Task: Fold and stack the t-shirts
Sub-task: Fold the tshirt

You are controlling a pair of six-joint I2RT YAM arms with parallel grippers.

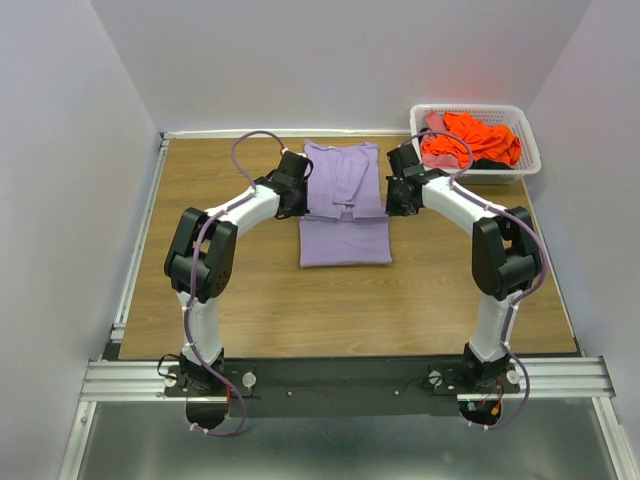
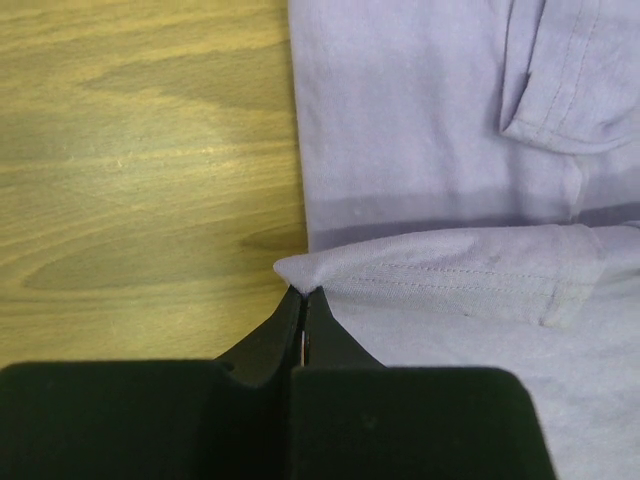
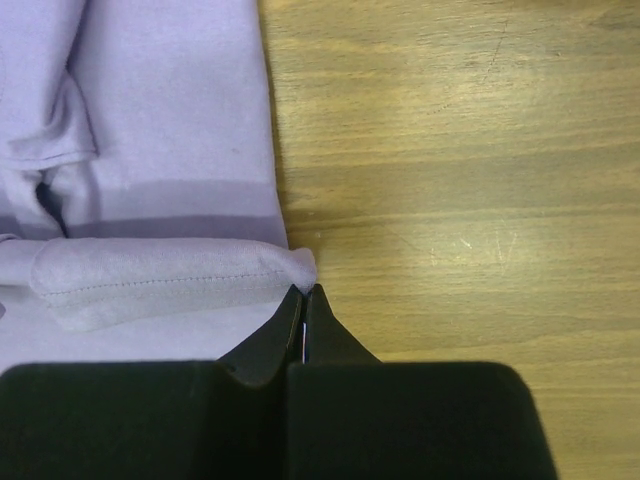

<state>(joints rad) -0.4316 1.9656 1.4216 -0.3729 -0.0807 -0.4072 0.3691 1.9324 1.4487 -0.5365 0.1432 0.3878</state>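
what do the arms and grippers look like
Left arm and right arm: white tubular links, bulky black joint housings, a pale purple cable looping along each. Left gripper and right gripper: matte black, blocky body, two thin fingers tapering to a point.

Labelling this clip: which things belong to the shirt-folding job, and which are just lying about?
Job: purple shirt, left gripper, right gripper (both pinching the purple shirt).
Lying about: orange shirt, pink shirt, basket, table.
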